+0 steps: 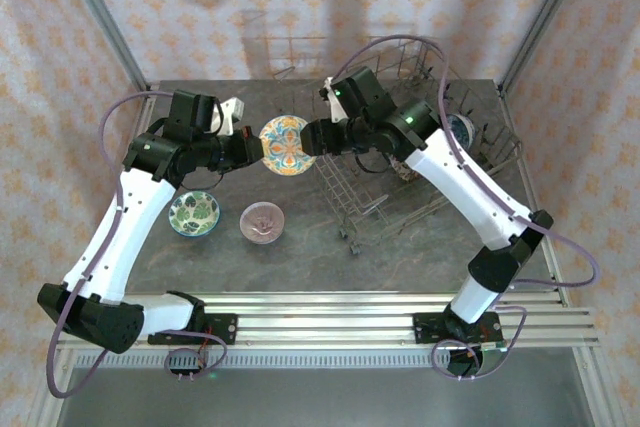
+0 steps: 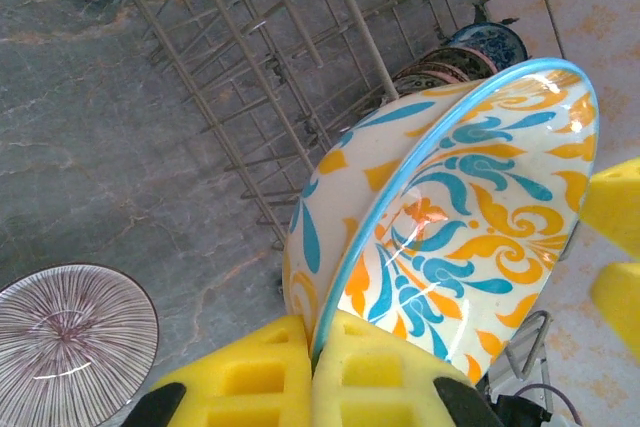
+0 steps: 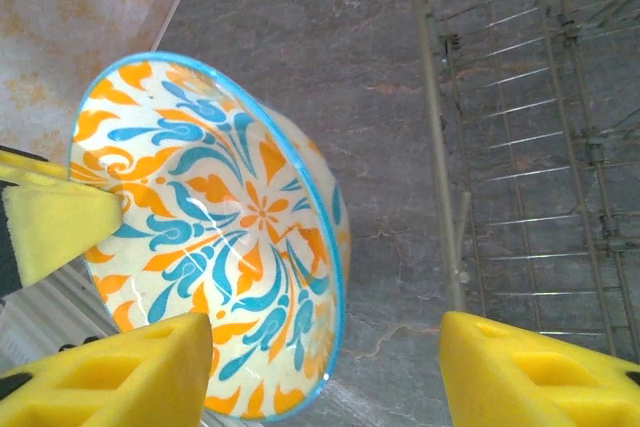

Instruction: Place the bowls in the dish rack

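Observation:
An orange-teal bowl [image 1: 287, 144] hangs above the table between the two arms, tilted on edge. My left gripper [image 1: 255, 147] is shut on its rim; in the left wrist view the yellow pads [image 2: 318, 357] pinch the blue edge of the bowl [image 2: 470, 207]. My right gripper [image 3: 325, 347] stands open around the opposite rim of the bowl [image 3: 210, 237], one pad before the patterned inside, the other well clear of the outside. The grey wire dish rack [image 1: 400, 197] stands just right of the bowl. A green bowl [image 1: 194, 213] and a brown-pink bowl [image 1: 262, 222] lie on the table.
Several bowls stand in the rack, a blue one [image 1: 462, 129] and darker patterned ones [image 1: 405, 169]. Rack tines [image 2: 280, 97] rise close behind the held bowl. Frame posts and patterned walls bound the table on three sides.

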Controlling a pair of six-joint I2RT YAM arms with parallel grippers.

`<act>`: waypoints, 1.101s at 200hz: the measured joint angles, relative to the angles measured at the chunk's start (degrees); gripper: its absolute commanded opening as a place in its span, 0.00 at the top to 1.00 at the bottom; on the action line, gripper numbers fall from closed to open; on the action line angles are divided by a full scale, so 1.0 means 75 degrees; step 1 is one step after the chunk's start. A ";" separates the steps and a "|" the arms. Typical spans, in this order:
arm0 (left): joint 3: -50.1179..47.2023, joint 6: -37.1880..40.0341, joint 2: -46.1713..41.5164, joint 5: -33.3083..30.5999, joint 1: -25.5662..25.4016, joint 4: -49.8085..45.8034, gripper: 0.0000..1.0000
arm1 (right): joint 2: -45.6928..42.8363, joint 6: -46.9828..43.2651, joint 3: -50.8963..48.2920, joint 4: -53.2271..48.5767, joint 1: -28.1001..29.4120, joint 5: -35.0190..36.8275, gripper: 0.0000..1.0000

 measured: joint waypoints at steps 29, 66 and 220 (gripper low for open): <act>0.0090 -0.0026 0.0003 -0.0003 -0.0058 0.0052 1.00 | 0.0122 0.0044 -0.0055 0.0026 0.0000 -0.0134 0.54; 0.0114 -0.0114 0.0020 -0.0009 -0.0157 0.0108 1.00 | 0.0125 0.0102 -0.0140 0.0114 0.0000 -0.0149 0.70; 0.0152 -0.0213 0.0134 -0.0227 -0.0417 0.0259 0.76 | -0.0169 0.0493 -0.0577 0.0428 0.0000 0.0589 0.94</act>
